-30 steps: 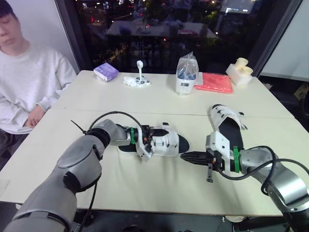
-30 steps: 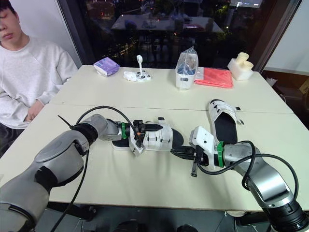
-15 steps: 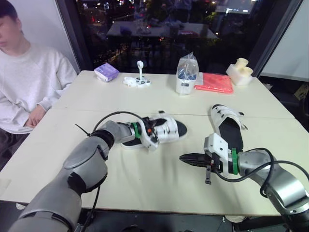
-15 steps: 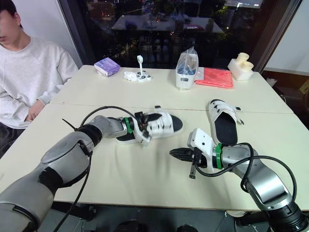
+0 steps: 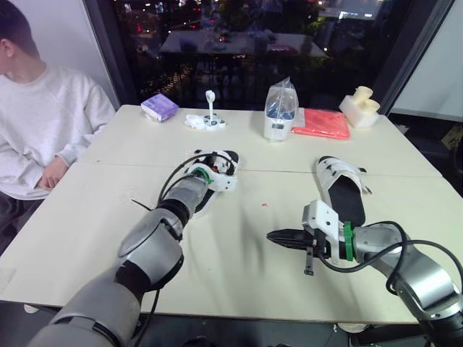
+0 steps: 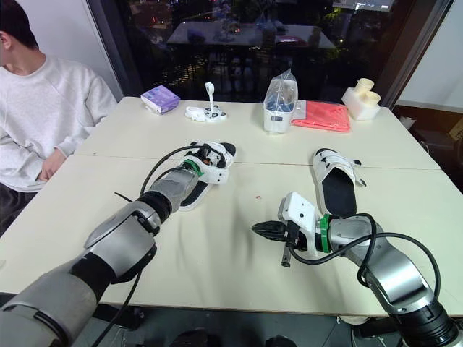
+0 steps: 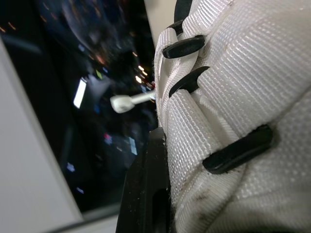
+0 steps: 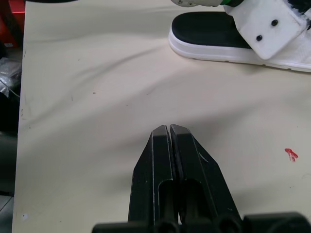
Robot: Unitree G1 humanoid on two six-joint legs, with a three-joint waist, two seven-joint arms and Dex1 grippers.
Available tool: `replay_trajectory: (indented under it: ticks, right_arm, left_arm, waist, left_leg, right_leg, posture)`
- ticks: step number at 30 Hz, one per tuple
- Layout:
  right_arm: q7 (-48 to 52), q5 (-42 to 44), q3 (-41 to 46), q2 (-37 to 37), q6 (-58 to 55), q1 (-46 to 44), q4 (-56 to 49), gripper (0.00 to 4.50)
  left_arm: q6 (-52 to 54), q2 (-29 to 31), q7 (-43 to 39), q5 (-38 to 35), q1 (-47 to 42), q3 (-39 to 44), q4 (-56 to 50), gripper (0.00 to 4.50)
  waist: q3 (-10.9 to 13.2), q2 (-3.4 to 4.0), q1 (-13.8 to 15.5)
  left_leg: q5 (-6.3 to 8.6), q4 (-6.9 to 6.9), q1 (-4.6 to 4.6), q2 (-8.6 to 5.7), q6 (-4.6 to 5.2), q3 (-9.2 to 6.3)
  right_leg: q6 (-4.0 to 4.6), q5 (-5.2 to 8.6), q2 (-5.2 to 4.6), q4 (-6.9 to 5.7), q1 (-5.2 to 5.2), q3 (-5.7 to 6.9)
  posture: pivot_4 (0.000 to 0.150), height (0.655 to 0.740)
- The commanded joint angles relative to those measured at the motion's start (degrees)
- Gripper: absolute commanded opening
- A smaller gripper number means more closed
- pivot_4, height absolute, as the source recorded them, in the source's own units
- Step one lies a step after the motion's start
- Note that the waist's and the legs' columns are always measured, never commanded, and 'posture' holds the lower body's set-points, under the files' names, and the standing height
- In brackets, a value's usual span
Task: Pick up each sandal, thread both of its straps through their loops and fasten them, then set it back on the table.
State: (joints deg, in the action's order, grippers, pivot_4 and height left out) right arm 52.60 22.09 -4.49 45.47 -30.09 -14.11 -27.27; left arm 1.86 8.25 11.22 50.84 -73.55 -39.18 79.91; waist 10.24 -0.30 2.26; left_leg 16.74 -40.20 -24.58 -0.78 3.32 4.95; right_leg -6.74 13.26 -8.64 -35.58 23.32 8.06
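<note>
One white sandal with a black insole (image 6: 189,195) lies on the table (image 5: 239,289) left of centre, pointing away toward the far side. My left gripper (image 6: 210,157) is shut on its strap part. In the left wrist view the white woven straps (image 7: 228,97) with black loops press against a black finger (image 7: 146,194). The second sandal (image 5: 340,189) lies at the right, straps toward the far end. My right gripper (image 5: 278,237) hovers low over the table in front of it, shut and holding nothing; its fingers (image 8: 167,145) point toward the first sandal (image 8: 214,34).
A person in a white sweater (image 5: 43,130) sits at the table's left side. Along the far edge stand a purple box (image 5: 159,107), a small white stand (image 5: 208,116), a clear bag (image 5: 279,108), a red cloth (image 5: 322,123) and a cream object (image 5: 359,105).
My left gripper has swung the first sandal away from the middle, toward the far left, turning it lengthwise. My right gripper stays shut and has shifted slightly left.
</note>
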Motion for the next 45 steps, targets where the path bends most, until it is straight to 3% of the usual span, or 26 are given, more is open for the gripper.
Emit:
replay_trajectory:
  ticks: [1, 8, 11, 17, 30, 34, 45]
  right_arm:
    - [-0.08, -0.18, 0.17, -0.19, 0.62, -0.76, -1.15, 0.0]
    - [-0.52, -0.79, -0.04, -0.44, 0.82, -0.05, -1.51, 0.0]
    - [-0.84, -0.94, -0.25, -0.71, 0.85, -0.02, -1.52, 0.0]
    - [-1.22, -1.41, -0.59, -1.09, 1.0, 0.09, -1.61, 0.0]
    - [-1.57, -1.52, 0.02, -1.04, 0.99, 1.0, -2.3, 0.0]
    - [-1.51, -1.4, -0.08, -1.03, 0.99, 0.91, -2.29, 0.0]
    - [0.06, -1.65, -0.12, -0.66, 1.92, -0.6, -0.29, 0.0]
  left_arm:
    - [2.5, -1.01, 0.65, -2.67, -1.86, 2.65, -1.37, 0.06]
    - [2.8, -1.6, 0.71, -3.85, -1.88, 3.19, -1.36, 0.06]
    - [3.17, -1.41, -0.3, -3.93, -1.37, 2.9, -1.11, 1.28]
    - [2.91, -2.04, -4.51, -5.83, -0.45, 3.86, -1.12, 4.43]
    - [-1.04, 2.15, -16.93, -11.0, 2.71, 7.29, -10.55, 4.48]
    - [0.91, 4.87, -24.94, -14.07, 5.67, 9.71, -19.59, 4.48]
    - [20.06, 12.22, -54.73, -28.71, 17.21, 20.43, -59.5, 4.48]
  waist:
    - [0.0, 0.0, -0.03]
    - [0.0, 0.0, 0.0]
    - [0.0, 0.0, -0.02]
    - [-0.01, 0.01, 0.02]
    - [-0.03, 0.03, -0.01]
    - [-0.04, 0.05, -0.04]
    - [-0.06, 0.08, -0.03]
  left_leg:
    - [0.0, 0.0, 0.0, 0.0, 0.0, 0.0]
    - [0.0, 0.0, 0.01, -0.01, -0.01, 0.0]
    - [0.0, 0.0, 0.01, -0.02, -0.01, -0.01]
    - [-0.01, -0.01, 0.02, -0.02, -0.03, -0.01]
    - [-0.01, -0.02, 0.12, -0.03, -0.03, -0.02]
    - [-0.02, -0.02, 0.13, -0.03, -0.04, -0.02]
    - [-0.05, -0.03, 0.14, -0.03, -0.08, -0.02]
  right_leg:
    - [0.0, 0.0, 0.0, 0.0, 0.0, 0.0]
    - [0.0, 0.0, -0.01, 0.03, 0.0, -0.01]
    - [0.0, 0.0, -0.01, 0.03, 0.0, -0.01]
    - [0.0, 0.0, -0.01, 0.07, 0.01, -0.02]
    - [0.01, 0.0, -0.03, 0.08, -0.08, -0.03]
    - [0.01, 0.0, -0.03, 0.07, -0.08, -0.03]
    - [0.01, 0.0, 0.0, 0.07, -0.12, -0.03]
  posture:
    - [0.15, 0.74]
    - [0.15, 0.74]
    - [0.15, 0.74]
    - [0.15, 0.74]
    - [0.15, 0.74]
    - [0.15, 0.74]
    - [0.15, 0.74]
